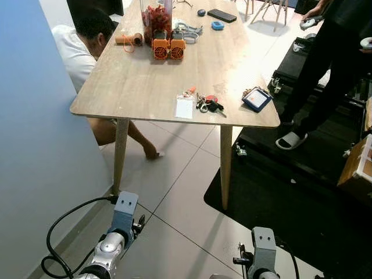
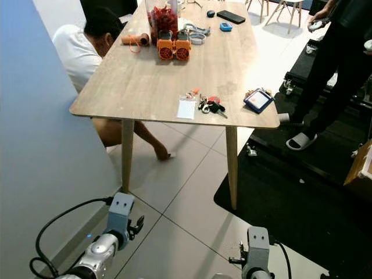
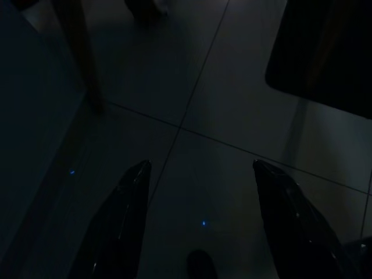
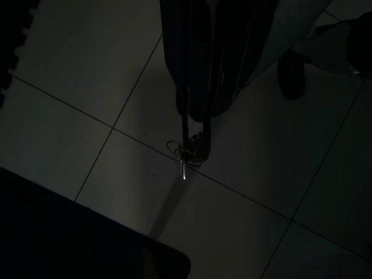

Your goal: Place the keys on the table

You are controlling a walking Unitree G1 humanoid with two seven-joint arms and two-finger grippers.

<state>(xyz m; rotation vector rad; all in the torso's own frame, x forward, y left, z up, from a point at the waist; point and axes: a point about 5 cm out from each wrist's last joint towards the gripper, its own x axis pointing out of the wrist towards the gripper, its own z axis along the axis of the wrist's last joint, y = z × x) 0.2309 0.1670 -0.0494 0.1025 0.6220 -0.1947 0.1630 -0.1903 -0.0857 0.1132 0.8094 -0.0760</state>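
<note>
Keys (image 4: 185,152) pinched at tips of right gripper (image 4: 195,148), dangling low over tiled floor — carry step, by the look of it. Left gripper (image 3: 200,221) idle, fingers spread. Next: raise right arm over table (image 1: 145,87) near edge — then release.

one wooden table (image 1: 145,87) on a tiled floor. on it: two orange round gadgets (image 1: 168,49) at the far end, one bunch of keys (image 1: 209,105) near the front edge, one white card (image 1: 184,108), one blue-edged case (image 1: 257,99), one black phone (image 1: 222,15). two people (image 1: 78,46) nearby.
</note>
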